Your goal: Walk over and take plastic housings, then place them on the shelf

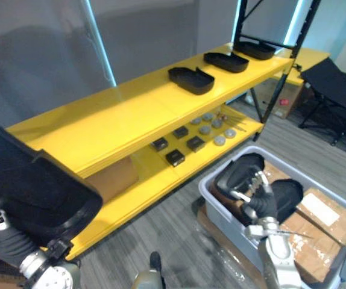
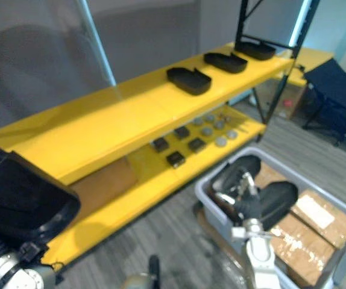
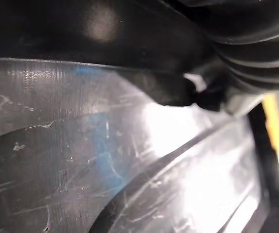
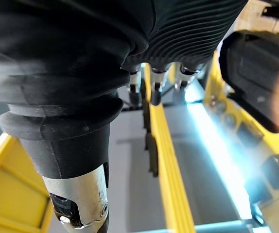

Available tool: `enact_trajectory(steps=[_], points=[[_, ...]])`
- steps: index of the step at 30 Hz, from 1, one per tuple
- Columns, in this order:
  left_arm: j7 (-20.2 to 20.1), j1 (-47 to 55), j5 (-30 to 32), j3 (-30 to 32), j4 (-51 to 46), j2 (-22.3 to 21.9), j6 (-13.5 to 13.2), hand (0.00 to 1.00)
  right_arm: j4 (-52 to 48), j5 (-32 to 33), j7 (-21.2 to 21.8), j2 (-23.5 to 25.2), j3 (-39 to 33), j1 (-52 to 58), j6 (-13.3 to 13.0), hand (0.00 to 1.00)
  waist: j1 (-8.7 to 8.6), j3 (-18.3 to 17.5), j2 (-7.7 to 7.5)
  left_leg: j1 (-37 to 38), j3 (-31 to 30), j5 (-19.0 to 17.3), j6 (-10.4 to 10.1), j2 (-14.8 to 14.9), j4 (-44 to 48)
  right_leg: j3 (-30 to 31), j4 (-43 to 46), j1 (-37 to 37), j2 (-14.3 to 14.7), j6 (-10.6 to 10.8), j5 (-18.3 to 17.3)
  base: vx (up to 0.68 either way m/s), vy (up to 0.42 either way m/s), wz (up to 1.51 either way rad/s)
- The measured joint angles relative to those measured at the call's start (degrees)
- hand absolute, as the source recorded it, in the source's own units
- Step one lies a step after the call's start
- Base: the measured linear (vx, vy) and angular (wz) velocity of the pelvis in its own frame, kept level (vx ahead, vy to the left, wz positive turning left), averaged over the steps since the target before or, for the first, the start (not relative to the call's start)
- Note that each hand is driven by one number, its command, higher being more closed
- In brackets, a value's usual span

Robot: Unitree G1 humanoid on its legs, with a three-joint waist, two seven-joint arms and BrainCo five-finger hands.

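Observation:
A large black plastic housing (image 1: 31,186) rests above my left hand (image 1: 10,244) at the lower left, in front of the yellow shelf (image 1: 125,114). Its scratched inner surface (image 3: 81,145) lies right against that hand's cover, and metal fingertips show in front of it. Three more black housings (image 1: 191,79) (image 1: 226,61) (image 1: 254,49) lie in a row on the shelf's top level. My right hand (image 1: 258,201) hovers over a grey bin (image 1: 218,205) with its fingers (image 4: 154,92) straight and empty. Two black housings (image 1: 239,171) (image 1: 289,195) lie in the bin just beneath it.
The lower shelf level carries small black parts (image 1: 175,158), grey discs (image 1: 219,139) and a cardboard box (image 1: 116,177). Taped cardboard boxes (image 1: 317,223) fill the bin's bottom. A black folding seat (image 1: 336,90) and a carton (image 1: 287,99) stand beyond the shelf's right end.

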Motion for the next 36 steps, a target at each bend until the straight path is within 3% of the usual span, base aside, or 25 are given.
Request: enact_trajectory(steps=[3,7,9,11,12,13,14,15,17,19,21,22,23,24,25,27,30,34,36], points=[[-3.55,-1.84,-0.11,-0.39,-0.67,2.03,-0.01,1.0,0.01,-1.4,-0.16,0.94,1.09,-1.32,-0.05,0.0,0.19,0.92,-1.84,0.59,-0.11,-0.24,0.66,-2.34,-1.45,0.13,0.46,0.1,-2.27,0.21,0.77,0.12,0.094,0.17],[-7.36,-4.73,-0.17,-0.59,-0.96,2.7,-0.03,1.0,0.01,-3.87,-0.77,1.02,1.18,-1.92,-0.06,0.0,-0.03,1.45,-0.88,1.99,-1.65,-1.98,1.95,-4.88,-2.41,0.63,7.55,-0.21,-5.67,-0.61,1.32,0.07,0.091,0.29],[-8.97,-6.5,-0.12,-0.85,-0.96,3.53,-0.09,1.0,0.04,-4.53,-1.24,0.28,0.65,-1.79,-0.06,0.0,-0.39,2.23,0.09,2.82,-2.79,-2.64,2.5,-5.34,-2.32,3.48,16.98,-3.12,-8.56,-3.33,2.61,0.05,0.105,0.41],[-8.83,-7.63,0.19,-0.89,-1.0,5.1,0.05,1.0,0.06,-5.36,-1.16,-0.29,0.06,-1.91,-0.09,0.0,-0.69,3.41,0.76,4.82,-3.27,-4.32,2.93,-5.81,-2.19,9.81,29.07,-8.23,-11.91,-11.07,7.73,0.1,0.116,0.27],[-8.62,-7.75,0.45,-0.93,-1.05,6.89,0.11,1.0,0.31,-5.52,-1.11,-0.16,-0.24,-1.93,-0.26,0.0,-1.4,3.69,0.41,6.06,-4.48,-5.29,3.6,-6.24,-2.3,15.31,34.45,-10.83,-12.33,-12.99,11.42,0.18,0.087,0.34],[-8.14,-8.08,0.66,-1.02,-1.05,8.67,0.31,1.0,0.7,-5.66,-0.87,0.09,-0.48,-2.17,-0.59,0.0,-2.11,3.87,0.26,6.21,-6.21,-5.69,4.27,-6.29,-2.24,20.44,38.43,-14.26,-10.47,-9.74,6.31,0.22,0.035,0.44],[-7.63,-8.8,1.08,-0.98,-0.9,9.12,0.85,1.0,0.65,-5.68,-0.49,0.11,-0.89,-2.42,-0.64,0.0,-2.69,4.0,0.08,6.3,-7.6,-5.85,4.73,-5.94,-2.17,22.7,39.32,-16.48,-8.0,-9.39,1.03,0.17,0.006,0.45],[-7.33,-9.44,1.24,-1.04,-0.56,9.35,1.18,1.0,0.5,-5.66,-0.09,0.15,-1.55,-2.42,-0.71,0.0,-3.04,4.1,0.19,6.4,-8.3,-5.87,4.75,-5.59,-2.15,23.11,38.71,-17.45,-6.23,-9.38,-1.45,0.17,0.002,0.49],[-7.26,-11.89,1.47,-1.4,0.44,9.67,2.43,1.0,-0.58,-3.42,2.69,-0.02,-4.65,-2.48,-0.95,0.0,-3.89,4.39,0.52,7.22,-11.14,-6.37,4.93,-4.92,-2.05,23.38,28.76,-19.24,-1.44,-9.72,-5.69,0.15,-0.026,0.59],[-7.23,-13.27,1.49,-1.46,0.87,9.93,2.46,1.0,-1.36,1.32,6.32,-0.85,-5.47,-3.21,-2.05,0.0,-4.2,4.49,0.71,7.23,-12.73,-6.68,4.48,-4.21,-1.92,25.36,21.1,-20.52,1.14,-9.49,-5.51,0.1,-0.079,0.55],[-6.99,-14.95,1.6,-2.36,2.16,9.96,3.09,1.0,-3.27,9.76,12.94,-2.45,-5.23,-4.88,-2.37,0.0,-4.44,4.61,0.92,6.88,-15.74,-7.62,3.07,-3.12,-0.83,29.93,9.9,-20.85,4.31,-7.02,-3.64,0.14,-0.207,0.71],[-6.86,-14.9,1.59,-2.58,2.16,9.96,3.41,1.0,-4.2,10.64,14.41,-2.6,-5.2,-5.32,-2.51,0.0,-4.43,4.48,0.62,6.79,-16.47,-7.94,2.57,-3.12,-0.51,30.95,7.45,-20.49,4.79,-6.58,-2.97,0.12,-0.223,0.69],[-6.92,-14.8,1.6,-2.58,2.08,10.08,3.46,1.0,-6.54,12.2,17.01,-2.79,-4.98,-6.23,-2.85,0.0,-4.21,4.28,-1.04,6.77,-17.68,-8.59,1.6,-3.97,-0.28,32.54,3.98,-19.3,4.67,-6.74,-2.41,0.13,-0.304,0.76],[-6.93,-14.51,1.97,-2.77,2.13,9.88,3.59,1.0,-8.69,14.09,19.25,-3.47,-4.78,-7.39,-2.88,0.0,-3.89,3.85,-2.02,6.94,-19.14,-8.98,0.88,-4.55,-0.36,32.74,3.24,-18.5,4.56,-4.59,0.14,0.15,-0.306,0.83],[-6.95,-14.23,2.19,-3.03,2.07,9.75,3.72,1.0,-9.55,14.6,19.87,-3.99,-4.8,-7.87,-2.89,0.0,-3.89,3.74,-1.76,7.2,-19.58,-9.01,0.64,-4.23,-0.45,32.26,3.08,-17.98,4.79,-4.52,0.67,0.21,-0.344,0.78],[-7.36,-12.76,2.09,-3.12,1.8,9.41,4.7,1.0,-10.27,16.51,20.11,-6.29,-4.46,-10.3,-2.62,0.0,-2.65,2.97,-0.28,7.87,-20.67,-8.59,-2.13,-2.21,-1.46,29.58,1.3,-16.26,6.58,-5.76,4.36,0.21,-0.243,0.49],[-7.15,-10.61,2.64,-3.69,1.5,8.4,5.07,1.0,-10.25,19.41,20.11,-6.74,-4.8,-12.16,-1.43,0.0,-2.33,2.41,1.24,5.67,-20.96,-10.6,-3.88,-0.25,2.69,25.9,-0.7,-13.07,8.62,-6.81,5.37,0.23,-0.19,0.51],[-7.61,-10.46,2.45,-4.95,1.48,6.53,5.09,1.0,-9.61,19.16,19.65,-6.53,-5.33,-11.97,-0.29,0.0,-2.59,2.85,0.78,3.83,-13.66,-12.83,-2.5,-0.17,11.72,23.09,-0.85,-7.92,8.55,-6.95,5.28,0.13,-0.052,0.59],[-8.49,-10.5,2.44,-4.97,1.16,5.86,4.81,1.0,-9.69,18.37,18.95,-6.1,-5.54,-11.86,-0.53,0.0,-2.84,2.49,0.8,4.92,-10.44,-12.89,-2.28,-0.08,10.78,23.11,-1.07,-6.79,8.5,-7.18,5.07,0.11,0.029,0.38]])
